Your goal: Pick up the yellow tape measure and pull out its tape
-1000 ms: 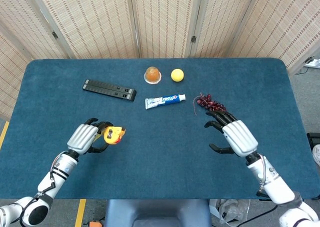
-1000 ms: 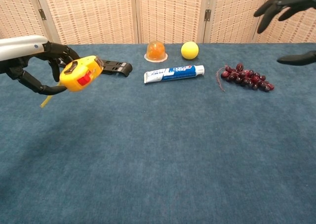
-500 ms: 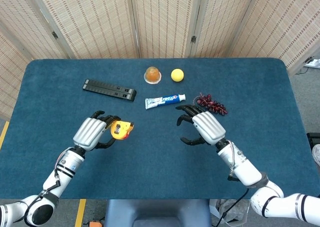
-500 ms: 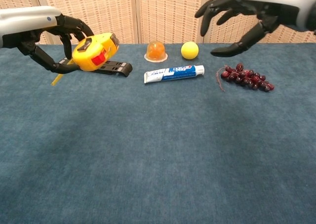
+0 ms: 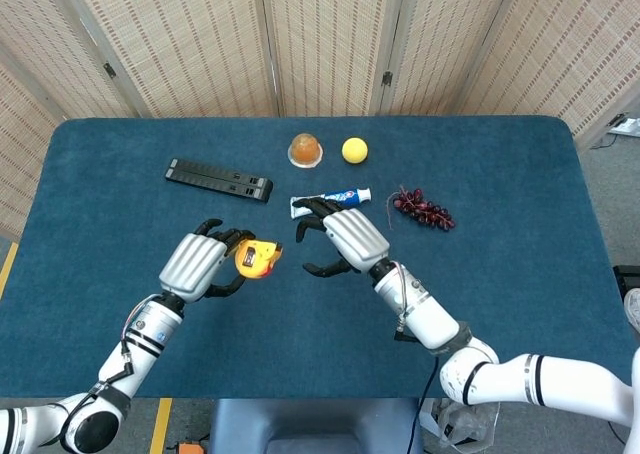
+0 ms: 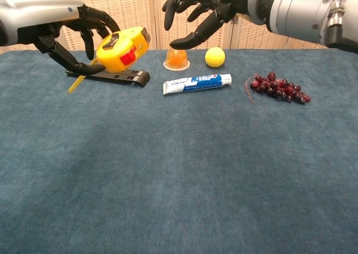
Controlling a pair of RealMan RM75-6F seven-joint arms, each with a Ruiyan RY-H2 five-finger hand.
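Chunky yellow tape measure (image 5: 257, 258) in left robot hand (image 5: 196, 265), right robot hand (image 5: 347, 240) spread

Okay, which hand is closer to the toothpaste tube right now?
The right hand. It hovers open high above and in front of the toothpaste tube, partly overlapping it in the head view. The left hand is further off to the left, holding the yellow tape measure.

A lab-like test corner: blue-carpeted table (image 5: 520, 274) before woven folding screens (image 5: 330, 39) (props laid out).
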